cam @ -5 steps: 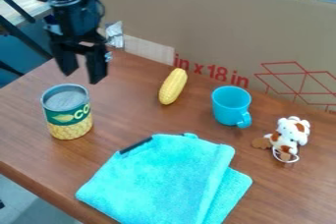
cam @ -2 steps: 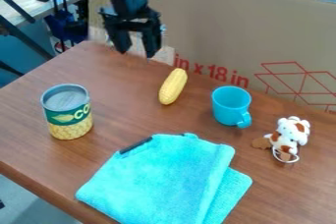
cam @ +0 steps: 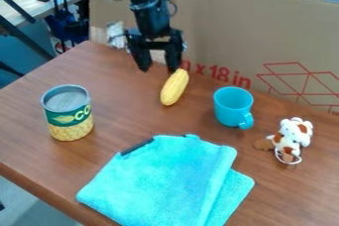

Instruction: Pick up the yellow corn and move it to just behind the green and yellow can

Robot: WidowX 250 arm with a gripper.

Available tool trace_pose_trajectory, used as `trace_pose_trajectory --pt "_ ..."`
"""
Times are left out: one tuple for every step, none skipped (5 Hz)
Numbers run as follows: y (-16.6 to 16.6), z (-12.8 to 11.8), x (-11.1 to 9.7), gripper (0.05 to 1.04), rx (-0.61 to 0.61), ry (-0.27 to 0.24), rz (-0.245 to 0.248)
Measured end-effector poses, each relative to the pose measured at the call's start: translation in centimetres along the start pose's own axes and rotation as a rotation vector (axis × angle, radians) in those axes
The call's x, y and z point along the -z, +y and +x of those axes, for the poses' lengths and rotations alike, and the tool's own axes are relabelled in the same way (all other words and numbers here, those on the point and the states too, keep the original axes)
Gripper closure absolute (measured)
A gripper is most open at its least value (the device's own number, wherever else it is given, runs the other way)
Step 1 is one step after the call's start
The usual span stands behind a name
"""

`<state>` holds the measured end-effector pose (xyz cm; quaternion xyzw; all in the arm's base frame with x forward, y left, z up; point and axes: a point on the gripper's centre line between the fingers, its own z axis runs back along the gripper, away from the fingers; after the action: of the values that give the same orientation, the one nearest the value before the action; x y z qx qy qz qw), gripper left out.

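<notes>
"Starting at the claw [cam: 159, 69], what can be made out?"

"It is held released, with its two fingers spread apart and pointed down over the far part of the tabletop [cam: 122, 98]. Nothing is gripped between them."

"And what is found nearest to it?"

"A yellow corn cob [cam: 174, 88], laid lengthwise with its far end just by the fingertip on the view's right. Whether that end is touched cannot be told."

"What is seen farther out?"

"To the right of the cob, a turquoise mug [cam: 232, 106] is set upright, its handle turned toward the near right. On the left, an upright corn can [cam: 69, 116] is seen, wrapped in a green and yellow label. Nearer the camera, a folded turquoise towel [cam: 159, 183] is spread, marked by a black strip on its far left edge."

"And at the outer parts?"

"Beyond the mug, on the right, a white and brown plush cow [cam: 291, 138] is placed, with a pale loop attached. Behind everything, the far edge is bordered by a cardboard panel [cam: 218, 27] printed in red."
</notes>
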<state>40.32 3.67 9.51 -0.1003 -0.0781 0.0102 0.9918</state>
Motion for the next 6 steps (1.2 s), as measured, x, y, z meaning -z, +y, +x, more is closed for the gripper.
trace_pose_trajectory --pt "-0.5 1.7 2.2 0.082 0.0 0.034 0.022" --pt "-0.9 2.6 3.4 0.082 -0.001 0.044 0.056" --pt "-1.2 2.7 4.6 0.082 0.0 0.07 0.079" --pt "0.1 2.3 6.3 0.083 -0.003 0.147 0.164" --pt "1.9 2.5 6.2 0.134 -0.025 0.17 0.232" --pt "2.5 2.3 6.2 0.366 -0.037 0.165 0.218"
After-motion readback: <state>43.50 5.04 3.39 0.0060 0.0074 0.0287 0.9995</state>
